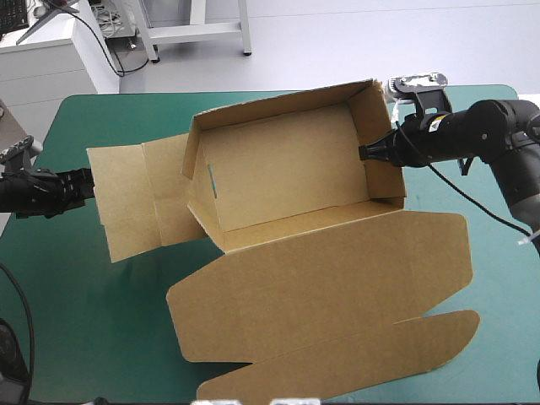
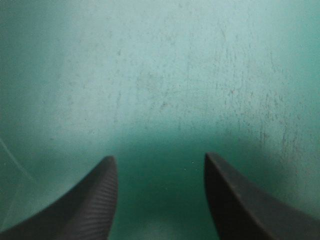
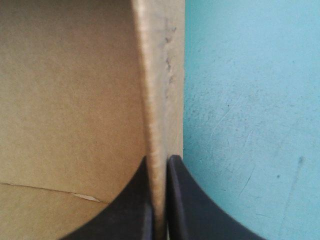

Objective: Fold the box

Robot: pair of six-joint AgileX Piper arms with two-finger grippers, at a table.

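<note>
The brown box (image 1: 287, 177) stands mid-table as an open tray with its walls raised. Its lid (image 1: 329, 287) lies flat toward the table's near edge, and a side flap (image 1: 135, 198) lies flat to the left. My right gripper (image 1: 369, 153) is shut on the box's right wall, and the right wrist view shows that wall's edge (image 3: 159, 90) pinched between the two black fingers (image 3: 185, 200). My left gripper (image 1: 87, 184) hovers above the table's left edge, just off the flat side flap. In the left wrist view its fingers (image 2: 85, 205) stand open over bare teal-green cover (image 2: 165, 90).
Bare teal-green cover (image 1: 472, 337) lies to the right of the lid and along the near left (image 1: 84, 337). A white cabinet (image 1: 51, 51) with cables stands beyond the far left corner.
</note>
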